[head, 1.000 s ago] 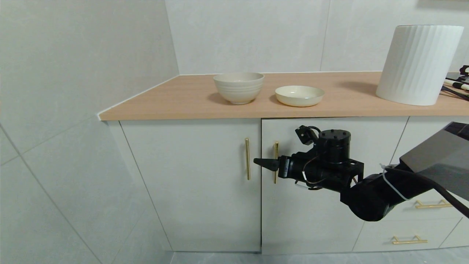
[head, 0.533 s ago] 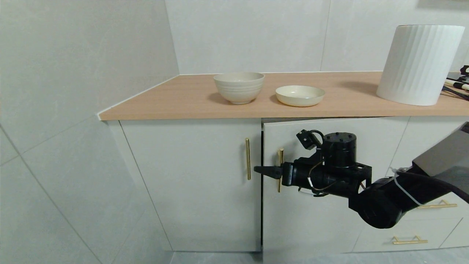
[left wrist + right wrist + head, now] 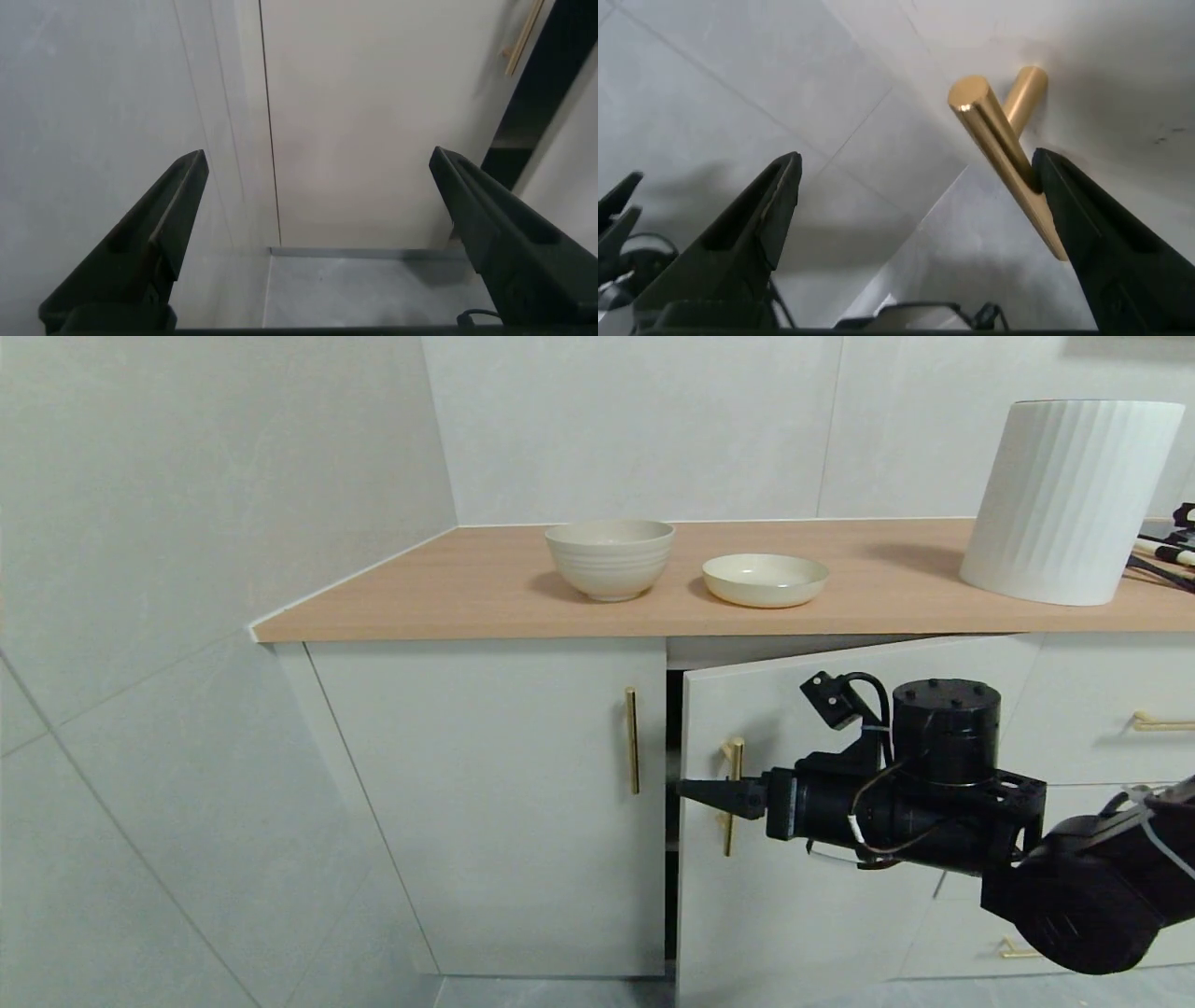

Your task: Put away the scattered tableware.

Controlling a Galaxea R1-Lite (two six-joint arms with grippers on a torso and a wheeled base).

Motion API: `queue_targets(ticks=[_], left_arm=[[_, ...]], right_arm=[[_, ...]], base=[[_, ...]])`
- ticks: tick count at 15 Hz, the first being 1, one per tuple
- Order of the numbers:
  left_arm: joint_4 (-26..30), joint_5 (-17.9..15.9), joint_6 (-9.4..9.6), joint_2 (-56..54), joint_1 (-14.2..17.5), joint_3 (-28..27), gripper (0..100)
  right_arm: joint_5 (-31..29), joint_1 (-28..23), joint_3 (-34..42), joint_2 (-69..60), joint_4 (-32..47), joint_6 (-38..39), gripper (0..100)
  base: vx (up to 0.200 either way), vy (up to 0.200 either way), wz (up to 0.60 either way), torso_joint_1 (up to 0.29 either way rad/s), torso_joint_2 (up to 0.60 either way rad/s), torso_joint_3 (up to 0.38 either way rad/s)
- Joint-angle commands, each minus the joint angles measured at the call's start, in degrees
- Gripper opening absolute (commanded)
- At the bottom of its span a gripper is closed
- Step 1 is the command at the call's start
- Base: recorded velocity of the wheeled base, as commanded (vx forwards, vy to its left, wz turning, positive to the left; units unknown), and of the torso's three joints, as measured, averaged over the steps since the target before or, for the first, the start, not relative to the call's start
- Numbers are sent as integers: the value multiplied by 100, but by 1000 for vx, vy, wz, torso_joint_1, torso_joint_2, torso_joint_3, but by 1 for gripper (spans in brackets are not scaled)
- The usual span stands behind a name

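I'm on the door-opening step. The right end effector [image 3: 695, 791] sits at the brass handle [image 3: 728, 831] of the right cabinet door [image 3: 747, 915]. That door stands ajar, with a dark gap between it and the shut left door [image 3: 485, 803]. On the right wrist camera its fingers are spread wide, not clamped. The handle lies between them, close against one finger, so I judge it is hooking the handle rather than gripping it.

The left end effector [image 3: 316, 163] points at the cabinet front and the floor below it, fingers wide apart, holding nothing.

The tableware is up on the desk [image 3: 448, 602]: a bowl [image 3: 609, 558] and a shallow dish [image 3: 764, 579] near each other, neither in any grasp.

Next, I reckon the door must swing wider along its arc, with the finger kept behind the handle so it doesn't slip off, until there's room to pass the bowl inside. After that I'd free the handle and go up for the bowl and dish.
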Motion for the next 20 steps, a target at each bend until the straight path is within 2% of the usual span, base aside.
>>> queue_targets(ticks=[1, 3, 5, 7, 9, 10, 11, 12, 13, 14, 16, 18, 19, 20], left_arm=[[-1, 2, 40, 0, 0, 0, 100], [-1, 2, 5, 0, 0, 0, 100], [-1, 2, 5, 0, 0, 0, 100], [-1, -7, 189, 0, 0, 0, 100], [-27, -7, 286, 0, 0, 0, 100], [-97, -7, 260, 0, 0, -158, 100], [-97, -86, 216, 0, 0, -598, 100], [26, -385, 119, 26, 0, -1090, 100], [193, -701, 119, 167, -35, -1477, 100], [702, -1228, 75, 765, -141, -2338, 100], [1107, -1721, -101, 2092, -167, -3182, 100], [1036, -2292, -109, 3410, -167, -3524, 100], [799, -2767, -30, 4368, -167, -3604, 100], [465, -3065, -39, 4957, -176, -3639, 100]], right_arm=[[95, 76, 291, -330, -5, -1, 100], [385, 102, 494, -383, -5, -1, 100], [412, 102, 529, -392, -5, -1, 100], [412, 102, 590, -471, -49, -1, 100], [412, 128, 740, -612, -224, -1, 100], [412, 146, 792, -647, -268, -1, 100], [412, 155, 801, -664, -277, -1, 100], [412, 172, 801, -682, -268, 8, 100], [412, 216, 801, -691, -268, 8, 100], [412, 251, 801, -700, -277, 8, 100], [412, 313, 836, -700, -277, 8, 100], [412, 375, 836, -700, -277, 8, 100], [403, 401, 836, -700, -312, -1, 100], [403, 410, 845, -726, -374, -10, 100]], base=[[0, 0, 0, 0, 0, 0], [0, 0, 0, 0, 0, 0], [0, 0, 0, 0, 0, 0], [0, 0, 0, 0, 0, 0], [0, 0, 0, 0, 0, 0], [0, 0, 0, 0, 0, 0], [0, 0, 0, 0, 0, 0], [0, 0, 0, 0, 0, 0], [0, 0, 0, 0, 0, 0], [0, 0, 0, 0, 0, 0], [0, 0, 0, 0, 0, 0], [0, 0, 0, 0, 0, 0], [0, 0, 0, 0, 0, 0], [0, 0, 0, 0, 0, 0]])
